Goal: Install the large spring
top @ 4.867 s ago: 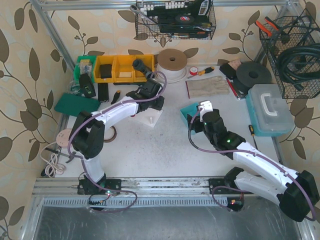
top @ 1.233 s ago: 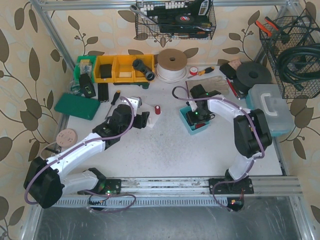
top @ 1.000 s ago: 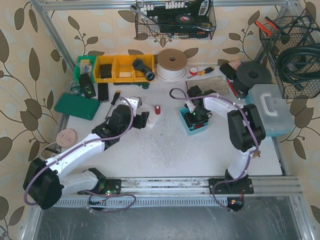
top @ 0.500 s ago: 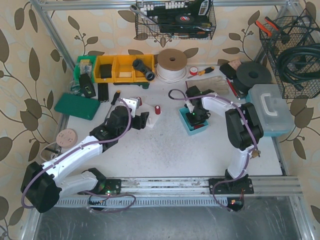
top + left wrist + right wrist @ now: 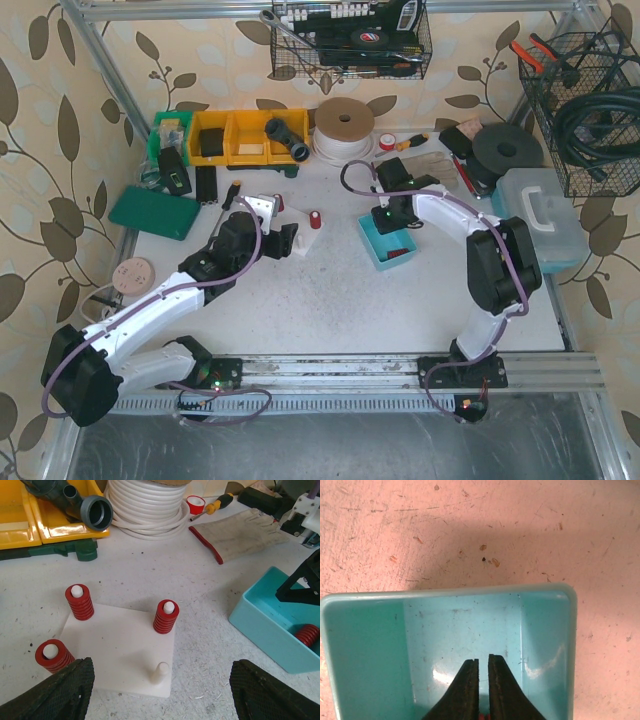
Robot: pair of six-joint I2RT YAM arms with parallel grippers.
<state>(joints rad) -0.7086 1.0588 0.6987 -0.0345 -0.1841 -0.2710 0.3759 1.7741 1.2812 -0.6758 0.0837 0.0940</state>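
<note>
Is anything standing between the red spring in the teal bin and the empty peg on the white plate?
Only the teal bin's wall: the red spring must be lifted over it. The table between bin and empty peg on the white plate shows nothing else.

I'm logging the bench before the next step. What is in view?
springs on pegs: three, red, on the plate
loose spring: one, red, inside the bin
plate: one, white, mid-table left, one peg bare
bin: one, teal, right of plate
hose coil: one, white, rear
glove: one, beige, right of coil
toolbox: one, pale blue, far right
left gripper: one, black, open by plate
right gripper: one, black, shut over bin
</note>
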